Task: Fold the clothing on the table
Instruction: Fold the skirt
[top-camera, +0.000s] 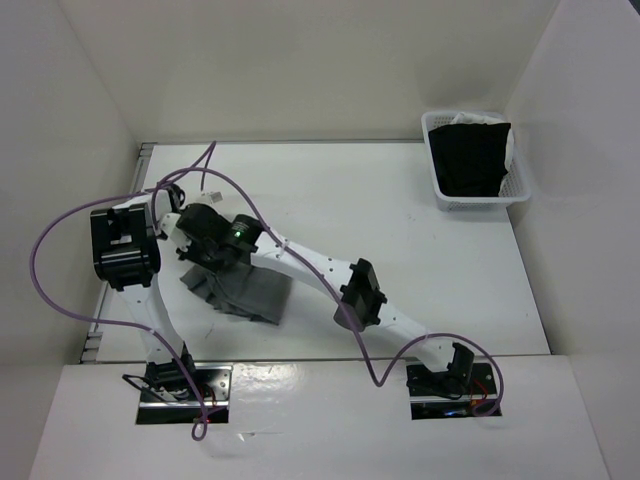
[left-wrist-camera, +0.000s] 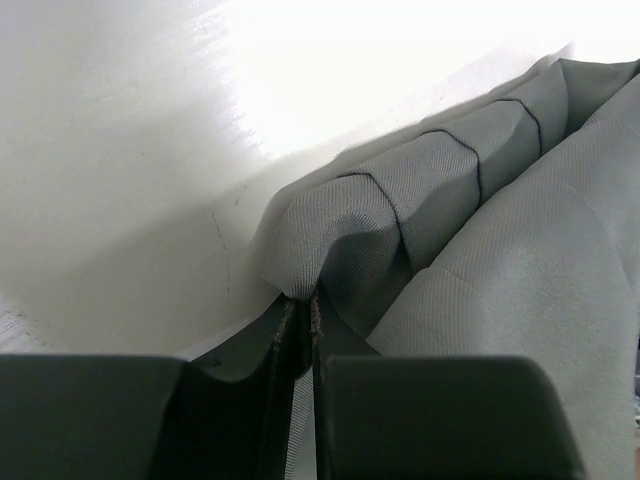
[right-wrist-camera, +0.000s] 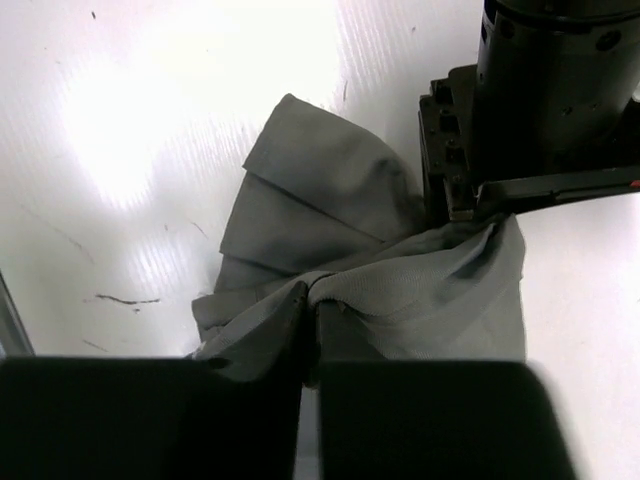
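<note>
White bench (top-camera: 420, 260) at its left side is covered by the bunched skirt (top-camera: 250, 298), pinched at one edge by the left gripper (left-wrist-camera: 302, 306) and at another by the right gripper (right-wrist-camera: 308, 300), so thin cloth could be lost if tugged unevenly.

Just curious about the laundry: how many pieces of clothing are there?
3: a mid-grey pleated fabric skirt, on the left of the white table; a black garment and a white cloth in the white slatted plastic basket, far right. More may hide beneath.

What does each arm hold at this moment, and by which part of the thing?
Both hold the grey skirt: the left gripper pinches a pleated edge, the right gripper a bunched fold.
</note>
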